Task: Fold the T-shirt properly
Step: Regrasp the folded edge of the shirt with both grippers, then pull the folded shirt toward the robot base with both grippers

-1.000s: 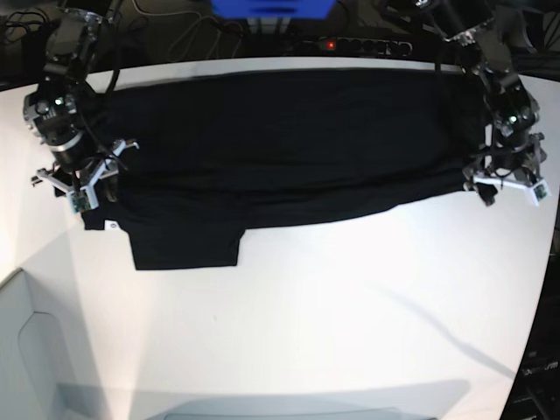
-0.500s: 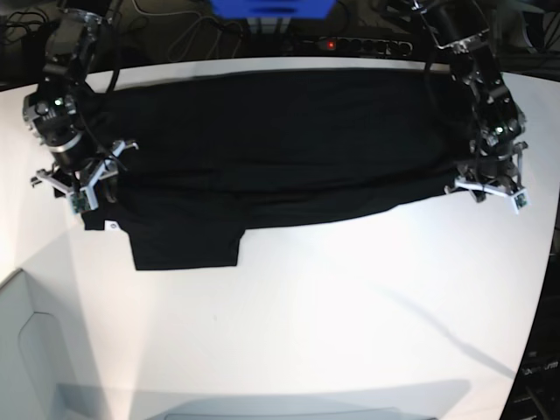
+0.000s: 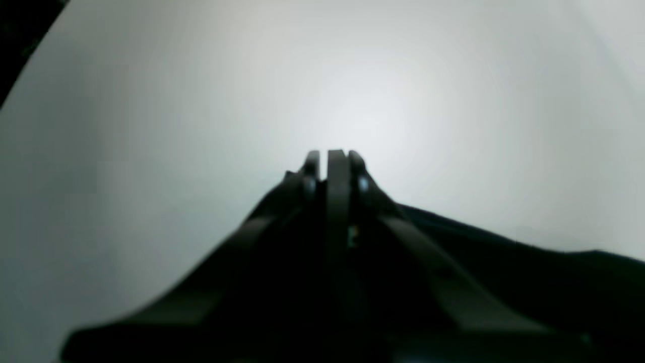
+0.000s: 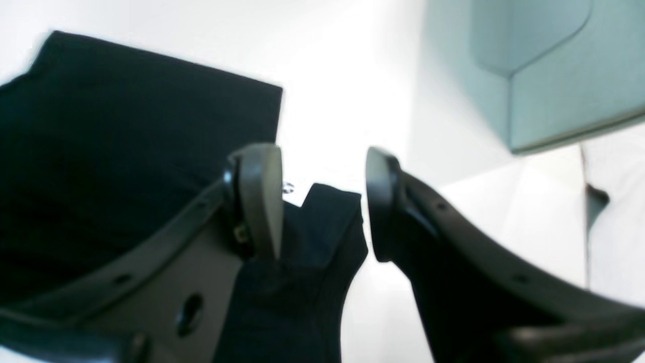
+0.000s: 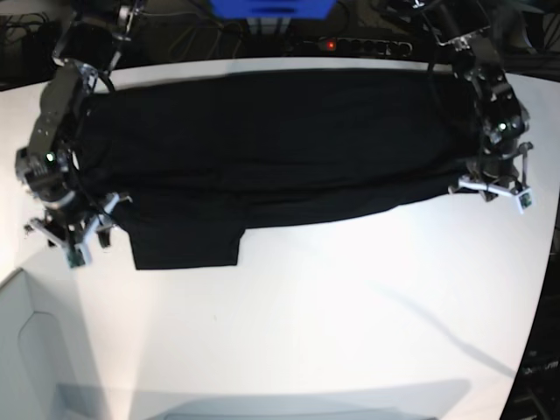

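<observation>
Across the far half of the white desk [image 5: 332,306] we see the T-shirt [image 5: 280,140] spread out wide, black, folded lengthwise, with one sleeve [image 5: 185,248] jutting toward the near edge on the base view's left. Behind the desk, a blue box [image 5: 271,9] and a dark power strip [image 5: 354,44] with a red light sit among black cables; nothing lies on the shirt. A pale grey box [image 4: 554,70] stands off the desk's corner, near our right arm.

Our left gripper [image 5: 495,188] sits at the shirt's edge on the base view's right; in its wrist view the fingers [image 3: 338,171] are pressed together, with black cloth lying just beside them, though we cannot tell whether any cloth is pinched between them. Our right gripper [image 5: 72,234] hangs over the shirt's opposite end, its fingers [image 4: 259,196] well apart, a fold of black cloth rising between them without being clamped. The desk's near part is bare and brightly lit.
</observation>
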Available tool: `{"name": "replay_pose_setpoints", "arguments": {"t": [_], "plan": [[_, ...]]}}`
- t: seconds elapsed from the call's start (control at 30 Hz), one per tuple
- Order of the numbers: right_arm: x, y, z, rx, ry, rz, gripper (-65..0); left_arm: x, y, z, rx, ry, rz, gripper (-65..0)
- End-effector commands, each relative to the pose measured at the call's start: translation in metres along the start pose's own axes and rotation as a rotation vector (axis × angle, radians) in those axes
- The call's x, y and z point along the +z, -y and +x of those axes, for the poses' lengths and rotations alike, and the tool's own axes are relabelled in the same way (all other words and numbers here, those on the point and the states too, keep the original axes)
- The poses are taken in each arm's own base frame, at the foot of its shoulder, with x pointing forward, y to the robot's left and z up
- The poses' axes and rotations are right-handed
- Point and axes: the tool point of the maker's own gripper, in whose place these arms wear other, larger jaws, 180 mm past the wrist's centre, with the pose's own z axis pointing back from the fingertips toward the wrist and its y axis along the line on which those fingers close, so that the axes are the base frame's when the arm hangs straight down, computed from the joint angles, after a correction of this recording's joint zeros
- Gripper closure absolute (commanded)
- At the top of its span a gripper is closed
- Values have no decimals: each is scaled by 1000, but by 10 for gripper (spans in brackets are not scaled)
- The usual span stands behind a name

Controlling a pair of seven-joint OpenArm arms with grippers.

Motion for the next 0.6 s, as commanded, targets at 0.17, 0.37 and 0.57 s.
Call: {"name": "replay_pose_setpoints", "arguments": {"t": [0.17, 0.37, 0.57], "plan": [[-44, -10, 15, 12, -42, 103, -353, 11, -9, 21, 5, 75, 20, 0], [-77, -21, 12, -4, -114, 177, -419, 12, -9, 19, 6, 70, 20, 0], [-100, -28, 5, -70, -112, 224, -419, 12, -9, 19, 6, 70, 20, 0]]}}
